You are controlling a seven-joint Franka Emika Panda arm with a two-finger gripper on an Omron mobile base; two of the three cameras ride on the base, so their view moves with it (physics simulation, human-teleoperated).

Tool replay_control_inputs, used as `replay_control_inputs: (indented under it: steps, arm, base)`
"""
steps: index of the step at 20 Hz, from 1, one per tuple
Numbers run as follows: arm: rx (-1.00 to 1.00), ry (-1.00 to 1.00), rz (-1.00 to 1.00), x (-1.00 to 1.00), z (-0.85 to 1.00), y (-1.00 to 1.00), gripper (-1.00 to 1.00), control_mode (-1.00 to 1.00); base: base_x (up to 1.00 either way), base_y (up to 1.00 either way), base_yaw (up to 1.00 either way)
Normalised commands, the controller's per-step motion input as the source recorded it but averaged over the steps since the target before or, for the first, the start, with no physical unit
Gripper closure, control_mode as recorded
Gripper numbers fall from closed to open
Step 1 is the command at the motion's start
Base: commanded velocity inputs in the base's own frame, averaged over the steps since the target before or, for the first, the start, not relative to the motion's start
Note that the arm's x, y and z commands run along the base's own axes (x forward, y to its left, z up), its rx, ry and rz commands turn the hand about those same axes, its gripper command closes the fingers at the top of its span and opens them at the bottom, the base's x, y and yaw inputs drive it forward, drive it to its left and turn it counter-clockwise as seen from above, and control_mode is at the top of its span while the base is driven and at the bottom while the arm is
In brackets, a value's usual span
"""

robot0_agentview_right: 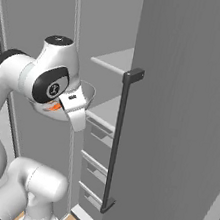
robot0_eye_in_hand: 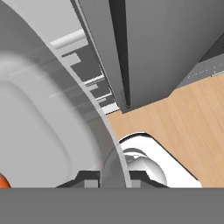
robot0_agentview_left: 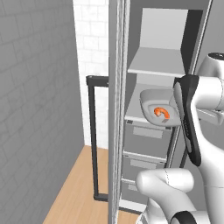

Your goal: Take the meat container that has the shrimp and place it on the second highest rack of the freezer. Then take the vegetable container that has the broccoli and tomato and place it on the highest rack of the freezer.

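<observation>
A white tiled wall (robot0_agentview_left: 94,39) stands at the back, seen in the left base view as a narrow upright strip between a plain grey wall (robot0_agentview_left: 37,109) on the left and the edge of the tall cabinet on the right. The grey wall carries a faint pattern of large blocks and runs from the top of the view down to the floor. A light wooden plank floor (robot0_agentview_left: 76,188) lies below, its boards running away from the camera toward the tiled wall. In the hand view the same wooden floor (robot0_eye_in_hand: 188,127) shows pale tan with thin seams between the planks
</observation>
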Motion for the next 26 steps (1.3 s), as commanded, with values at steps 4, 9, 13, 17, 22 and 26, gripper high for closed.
replay_control_inputs:
  steps: [4,9,13,17,22,26]
  arm:
    - [0.00,0.00,-0.03,0.35,-0.22,0.00,1.00,-1.00]
    - [0.00,0.00,-0.16,0.67,-0.30,0.00,1.00,-1.00]
    - [0.00,0.00,-0.37,0.58,-0.30,0.00,1.00,-1.00]
    - [0.04,0.00,-0.41,0.55,-0.42,0.00,1.00,-1.00]
    - [0.03,0.00,-0.32,0.55,-0.33,-0.10,1.00,-1.00]
    - [0.05,0.00,-0.23,0.63,-0.21,-0.17,1.00,-1.00]
  base:
    - [0.00,0.00,0.00]
    - [0.00,0.00,0.00]
    - [0.00,0.00,0.00]
    - [0.00,0.00,0.00]
    - [0.00,0.00,0.00]
    - [0.00,0.00,0.00]
